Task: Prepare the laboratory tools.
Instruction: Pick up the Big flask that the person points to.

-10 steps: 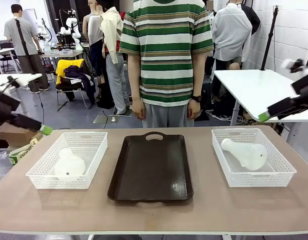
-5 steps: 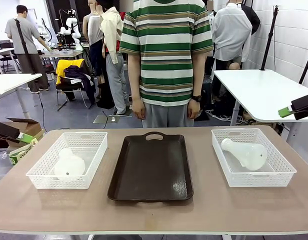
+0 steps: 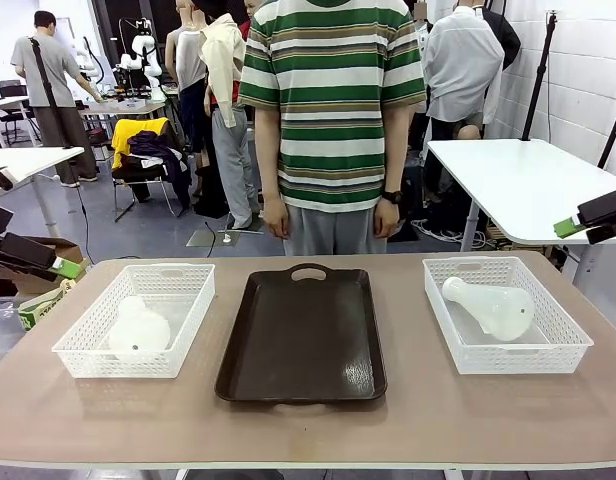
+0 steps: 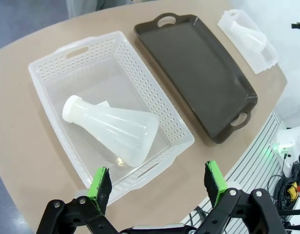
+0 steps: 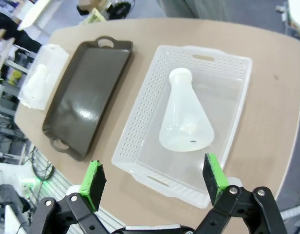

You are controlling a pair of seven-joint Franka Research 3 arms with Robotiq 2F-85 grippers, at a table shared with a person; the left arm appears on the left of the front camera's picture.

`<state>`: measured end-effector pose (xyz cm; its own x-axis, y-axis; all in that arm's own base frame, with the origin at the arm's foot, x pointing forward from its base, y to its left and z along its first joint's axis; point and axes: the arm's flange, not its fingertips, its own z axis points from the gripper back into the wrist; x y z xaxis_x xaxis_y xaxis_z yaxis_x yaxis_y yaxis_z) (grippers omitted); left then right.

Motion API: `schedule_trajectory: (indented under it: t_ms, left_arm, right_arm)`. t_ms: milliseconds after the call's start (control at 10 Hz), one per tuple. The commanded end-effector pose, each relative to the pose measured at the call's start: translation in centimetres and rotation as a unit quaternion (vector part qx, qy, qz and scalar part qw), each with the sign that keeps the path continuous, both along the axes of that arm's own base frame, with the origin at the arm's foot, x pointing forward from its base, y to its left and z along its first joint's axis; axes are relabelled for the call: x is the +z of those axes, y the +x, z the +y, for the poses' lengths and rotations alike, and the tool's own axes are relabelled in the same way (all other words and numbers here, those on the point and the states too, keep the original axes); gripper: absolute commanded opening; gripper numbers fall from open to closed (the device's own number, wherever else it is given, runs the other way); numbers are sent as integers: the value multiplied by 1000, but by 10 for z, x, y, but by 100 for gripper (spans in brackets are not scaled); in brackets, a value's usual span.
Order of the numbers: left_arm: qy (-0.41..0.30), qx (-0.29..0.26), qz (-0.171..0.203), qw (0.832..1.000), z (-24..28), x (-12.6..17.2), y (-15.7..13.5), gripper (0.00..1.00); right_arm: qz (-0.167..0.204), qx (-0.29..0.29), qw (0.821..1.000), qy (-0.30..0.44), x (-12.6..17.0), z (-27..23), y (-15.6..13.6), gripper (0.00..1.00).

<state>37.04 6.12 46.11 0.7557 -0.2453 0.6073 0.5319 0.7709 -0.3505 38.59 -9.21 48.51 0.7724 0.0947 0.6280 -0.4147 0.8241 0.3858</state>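
Flasks (image 3: 138, 330) sideways in 2 baskets (image 3: 118, 366)

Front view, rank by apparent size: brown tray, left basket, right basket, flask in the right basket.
1. brown tray, the largest.
2 and 3. left basket and right basket. They look about alike, so I won't rank them.
4. flask lying in the right basket, the smallest.
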Motion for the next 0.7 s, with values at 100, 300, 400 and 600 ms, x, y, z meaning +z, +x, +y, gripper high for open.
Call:
schedule_trajectory:
  t_ms: [100, 300, 400, 600]
  left_arm:
    - [19, 0, -12, 1000, 4, -1, -2, 100]
    - [19, 0, -12, 1000, 4, -1, -2, 100]
    - [19, 0, -12, 1000, 4, -1, -2, 100]
    - [19, 0, -12, 1000, 4, -1, -2, 100]
  right_arm:
    - [-7, 16, 1000, 3, 4, 2, -4, 100]
    - [-7, 16, 1000, 3, 4, 2, -4, 100]
    - [-7, 16, 1000, 3, 4, 2, -4, 100]
    - [-7, 16, 1000, 3, 4, 2, -4, 100]
